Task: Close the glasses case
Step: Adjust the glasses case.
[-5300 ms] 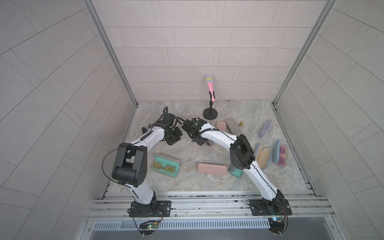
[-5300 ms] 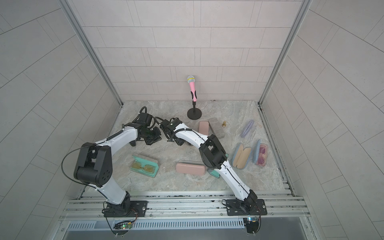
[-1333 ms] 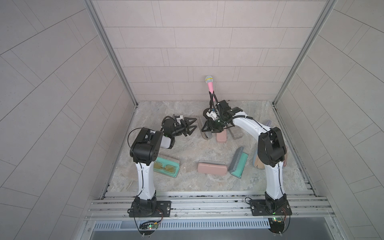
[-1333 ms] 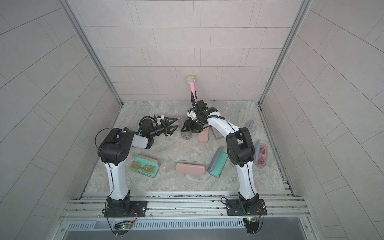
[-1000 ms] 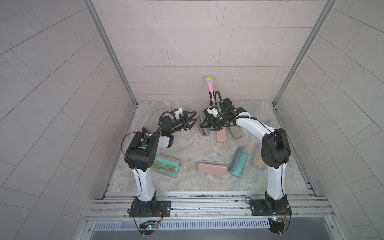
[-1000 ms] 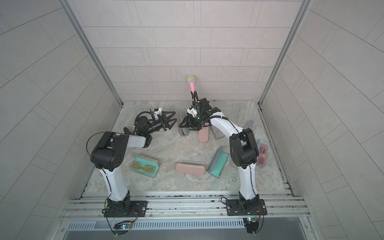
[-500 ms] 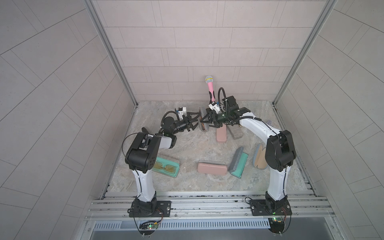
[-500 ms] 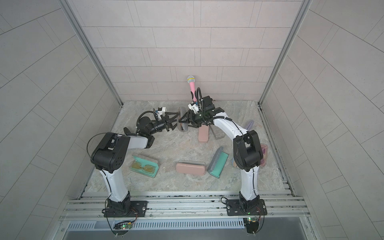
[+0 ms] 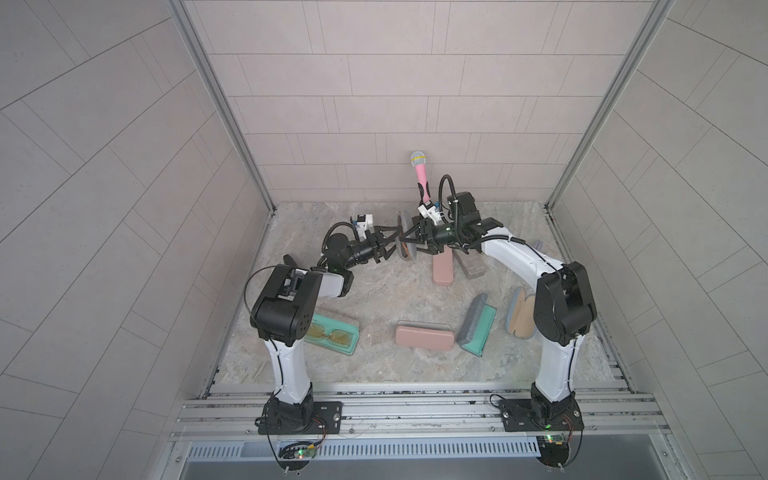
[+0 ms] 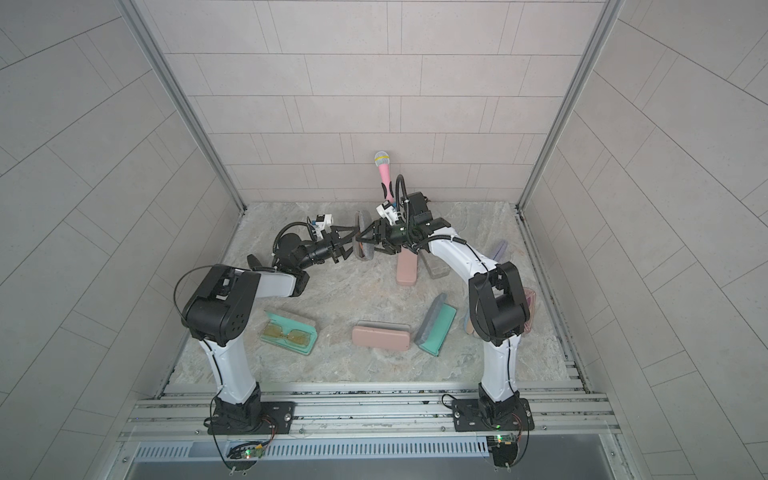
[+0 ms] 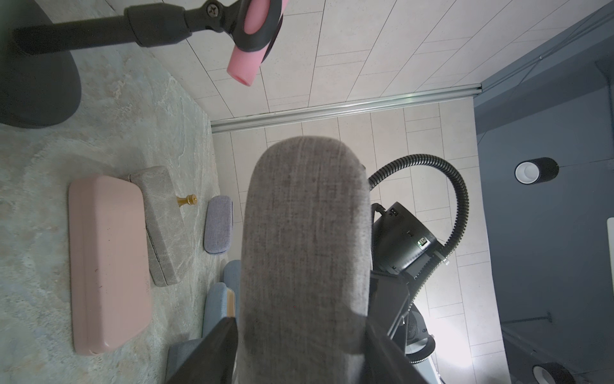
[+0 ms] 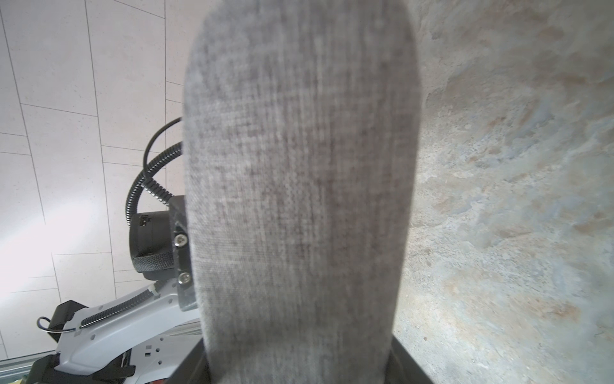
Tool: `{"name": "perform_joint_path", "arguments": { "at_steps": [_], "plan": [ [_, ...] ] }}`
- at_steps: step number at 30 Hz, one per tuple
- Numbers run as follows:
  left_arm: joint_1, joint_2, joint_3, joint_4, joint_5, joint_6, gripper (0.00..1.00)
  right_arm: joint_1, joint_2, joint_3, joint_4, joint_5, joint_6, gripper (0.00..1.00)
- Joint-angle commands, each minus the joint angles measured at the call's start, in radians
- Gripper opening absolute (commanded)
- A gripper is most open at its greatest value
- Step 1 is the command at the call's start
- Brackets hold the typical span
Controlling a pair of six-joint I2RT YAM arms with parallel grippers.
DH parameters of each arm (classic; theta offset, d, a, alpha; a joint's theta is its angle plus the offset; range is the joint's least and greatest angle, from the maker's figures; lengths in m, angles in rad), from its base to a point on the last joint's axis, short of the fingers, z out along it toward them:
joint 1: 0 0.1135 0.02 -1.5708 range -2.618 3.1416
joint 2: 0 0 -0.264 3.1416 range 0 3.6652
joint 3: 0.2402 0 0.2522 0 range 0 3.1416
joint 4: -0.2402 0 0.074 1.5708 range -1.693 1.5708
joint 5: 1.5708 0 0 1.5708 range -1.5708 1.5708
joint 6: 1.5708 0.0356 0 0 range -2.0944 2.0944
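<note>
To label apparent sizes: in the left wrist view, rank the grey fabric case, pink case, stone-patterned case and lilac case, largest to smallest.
1. grey fabric case, though it sits right at the camera, so its lead is unsure.
2. pink case.
3. stone-patterned case.
4. lilac case, which also lies farthest back.

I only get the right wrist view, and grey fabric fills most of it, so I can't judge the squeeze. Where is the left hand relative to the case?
Observer: Opposite yours: the left hand and right hand face each other, with the grey case on edge between them.
Operator: Is it gripping?
Observer: In the left wrist view its fingers flank the case; firm contact I cannot tell.
Operator: Anything nearby?
Observer: The pink microphone stands close behind the right hand.
</note>
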Motion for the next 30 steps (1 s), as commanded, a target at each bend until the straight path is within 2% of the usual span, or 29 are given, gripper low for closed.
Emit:
{"name": "perform_joint_path", "arguments": {
  "at_steps": [1, 7, 17, 30],
  "plan": [
    [-0.005, -0.023, 0.005, 0.066, 0.023, -0.014, 0.56, -0.005, -0.056, -0.005, 0.068, -0.042, 0.019, 0.17],
    [-0.006, -0.025, 0.007, 0.065, 0.021, -0.02, 0.44, -0.004, -0.057, -0.033, 0.117, -0.055, 0.043, 0.17],
    [-0.014, -0.023, -0.004, 0.069, 0.012, -0.015, 0.41, -0.004, -0.054, -0.082, 0.258, -0.084, 0.126, 0.16],
    [-0.067, 0.087, -0.002, 0.069, -0.003, 0.011, 0.38, 0.001, -0.063, -0.054, 0.092, -0.066, 0.027, 0.16]
  ]
}}
